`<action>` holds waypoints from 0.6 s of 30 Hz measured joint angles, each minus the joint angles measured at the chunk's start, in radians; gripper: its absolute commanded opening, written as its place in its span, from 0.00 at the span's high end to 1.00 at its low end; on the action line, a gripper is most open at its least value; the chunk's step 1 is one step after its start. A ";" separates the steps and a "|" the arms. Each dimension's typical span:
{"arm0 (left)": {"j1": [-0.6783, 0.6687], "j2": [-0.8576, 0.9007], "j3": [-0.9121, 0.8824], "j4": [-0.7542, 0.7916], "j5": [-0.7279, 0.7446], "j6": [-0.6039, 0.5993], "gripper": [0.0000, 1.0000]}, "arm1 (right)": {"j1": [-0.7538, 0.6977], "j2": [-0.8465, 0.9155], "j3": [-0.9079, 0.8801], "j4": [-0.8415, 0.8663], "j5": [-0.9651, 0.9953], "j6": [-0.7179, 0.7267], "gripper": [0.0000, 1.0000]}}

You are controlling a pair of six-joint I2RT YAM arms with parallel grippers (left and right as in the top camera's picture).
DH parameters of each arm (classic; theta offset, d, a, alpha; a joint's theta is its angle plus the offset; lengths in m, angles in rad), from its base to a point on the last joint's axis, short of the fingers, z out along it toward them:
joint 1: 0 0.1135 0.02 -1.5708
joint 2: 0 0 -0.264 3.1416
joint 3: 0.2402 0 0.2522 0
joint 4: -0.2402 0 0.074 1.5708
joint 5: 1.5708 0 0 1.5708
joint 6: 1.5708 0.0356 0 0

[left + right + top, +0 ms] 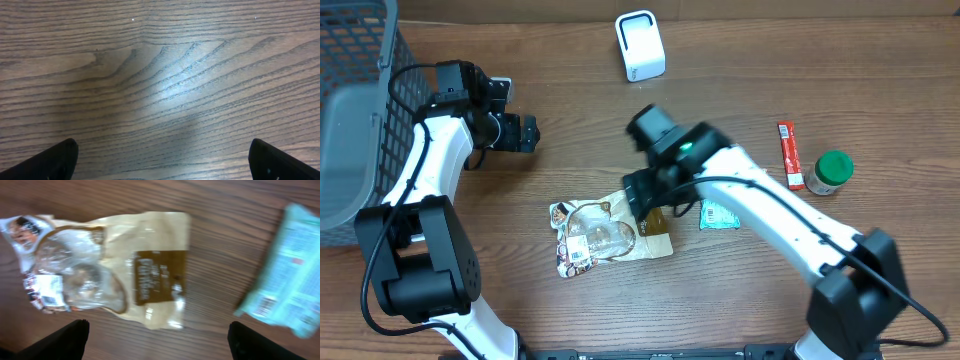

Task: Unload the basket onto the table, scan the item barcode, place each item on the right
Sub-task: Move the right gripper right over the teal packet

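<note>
Two grippers wide, snack bag lying loose on the table

Both arms are over the wooden table (pixel 740 90) and neither holds anything. The right gripper (pixel 159 342) hangs above the snack bag (pixel 125 275), its two dark fingertips (pixel 55 341) spread far apart at the bottom corners of the wrist view. Nothing sits between them. The bag lies flat near the middle of the table, part clear and part tan, with a brown label near its right end. A small white patch at its left end is too blurred to read.

Just to the right of the bag, and apart from it, lies a pale teal packet (pixel 290 290). Further right in the overhead view are a red stick packet (pixel 789 155) and, close beside it, a small jar with a green lid (pixel 832 170).

The white scanner (pixel 640 45) stands at the far edge of the table, well apart from the bag.

The left gripper (pixel 527 133) is off to the left, near the grey basket (pixel 350 130), and well away from the bag. Its wrist view shows only bare wood grain, with one fingertip in each bottom corner, so its jaws are wide as well
</note>
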 measured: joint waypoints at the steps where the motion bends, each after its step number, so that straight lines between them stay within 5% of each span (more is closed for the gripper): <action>1: 0.000 0.000 0.000 0.000 0.000 0.000 0.00 | -0.013 -0.002 0.000 -0.011 0.007 0.002 0.11; 9: 0.000 0.000 0.000 0.000 0.000 0.000 0.00 | -0.085 0.000 -0.092 -0.012 0.108 0.013 0.12; 18: 0.000 0.000 0.000 0.000 0.000 0.000 0.00 | -0.139 0.002 -0.286 0.177 0.163 0.021 0.12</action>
